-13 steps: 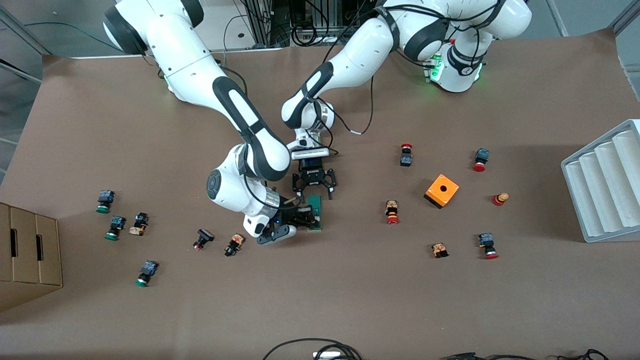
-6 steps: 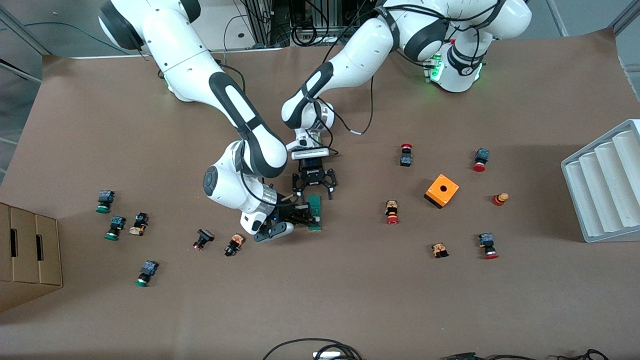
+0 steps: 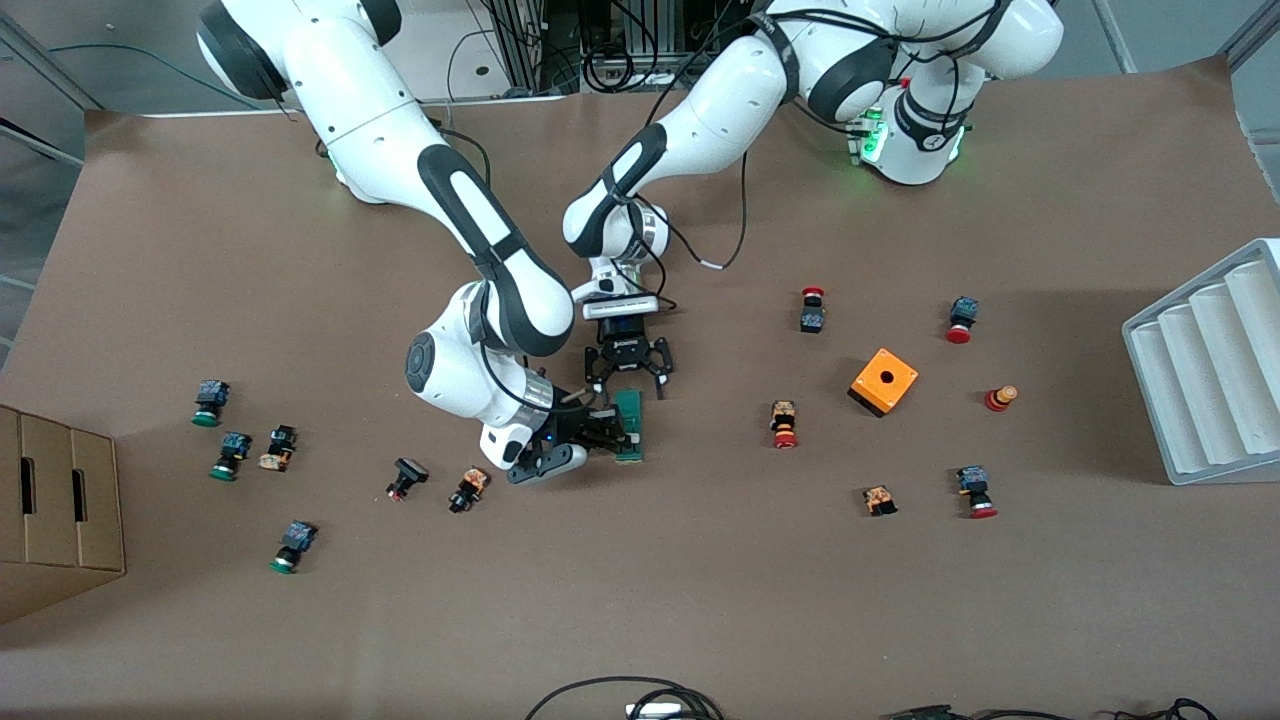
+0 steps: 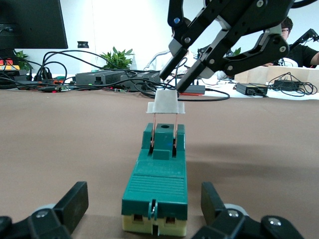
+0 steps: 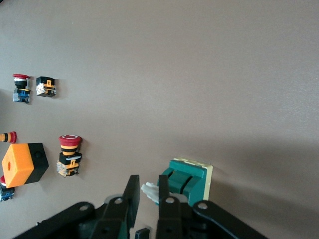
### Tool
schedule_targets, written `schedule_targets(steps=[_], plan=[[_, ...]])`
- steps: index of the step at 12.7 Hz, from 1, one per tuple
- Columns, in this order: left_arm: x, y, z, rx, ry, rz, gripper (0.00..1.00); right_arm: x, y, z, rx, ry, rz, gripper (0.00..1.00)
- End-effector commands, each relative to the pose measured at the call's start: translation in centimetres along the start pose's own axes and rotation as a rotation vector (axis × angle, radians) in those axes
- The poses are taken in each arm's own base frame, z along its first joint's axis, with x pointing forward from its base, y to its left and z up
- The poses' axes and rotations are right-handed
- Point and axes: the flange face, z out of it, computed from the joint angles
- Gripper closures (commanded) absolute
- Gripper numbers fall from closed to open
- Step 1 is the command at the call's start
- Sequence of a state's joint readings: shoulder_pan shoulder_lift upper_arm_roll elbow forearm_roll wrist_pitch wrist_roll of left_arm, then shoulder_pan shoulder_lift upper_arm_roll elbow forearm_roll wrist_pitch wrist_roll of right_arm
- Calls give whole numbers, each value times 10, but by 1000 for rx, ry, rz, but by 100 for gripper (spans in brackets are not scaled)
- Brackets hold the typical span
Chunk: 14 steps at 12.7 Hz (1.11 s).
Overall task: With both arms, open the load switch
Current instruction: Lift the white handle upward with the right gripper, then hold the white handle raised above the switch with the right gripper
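The load switch (image 3: 630, 425), a narrow dark-green block on a cream base, lies mid-table. Its white lever (image 4: 166, 103) stands raised on two copper rods over the end nearer the front camera. My right gripper (image 3: 610, 432) reaches in from the right arm's end of the table, its fingers (image 5: 164, 191) part open at that lever (image 5: 148, 190). My left gripper (image 3: 629, 388) hangs low over the switch's end farther from the front camera. It is open, and its fingers (image 4: 75, 201) flank the block (image 4: 157, 177) without touching it.
An orange box with a hole (image 3: 884, 381) and several red-capped buttons (image 3: 785, 425) lie toward the left arm's end, by a grey ribbed tray (image 3: 1210, 365). Two small buttons (image 3: 468, 488) sit beside the right wrist. Green-capped buttons (image 3: 208, 403) and a cardboard box (image 3: 55, 510) sit at the right arm's end.
The right arm's wrist has shifted slightly toward its own end of the table while its fingers stay at the lever. The left arm and the switch body have not moved.
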State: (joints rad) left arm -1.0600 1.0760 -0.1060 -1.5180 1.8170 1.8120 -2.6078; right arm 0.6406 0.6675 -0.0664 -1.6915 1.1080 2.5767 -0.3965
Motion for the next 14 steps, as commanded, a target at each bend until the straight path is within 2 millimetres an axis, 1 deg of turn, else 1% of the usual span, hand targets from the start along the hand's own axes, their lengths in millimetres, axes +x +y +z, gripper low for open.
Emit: schedule_targets(steps=[1, 5, 7, 12, 14], plan=[[-33, -3, -9, -23, -9, 2, 0, -3, 4, -7, 11, 0, -13, 78], [-33, -3, -9, -23, -9, 2, 0, -5, 4, -4, 9, -3, -16, 78], [-35, -4, -9, -23, -10, 3, 0, -6, 8, 2, 0, -5, -14, 78], [-35, -4, -9, -23, -10, 4, 0, -7, 7, 3, 1, -5, -13, 77], [-35, -4, -9, -23, -10, 4, 0, -8, 6, 4, -1, 2, -10, 74]])
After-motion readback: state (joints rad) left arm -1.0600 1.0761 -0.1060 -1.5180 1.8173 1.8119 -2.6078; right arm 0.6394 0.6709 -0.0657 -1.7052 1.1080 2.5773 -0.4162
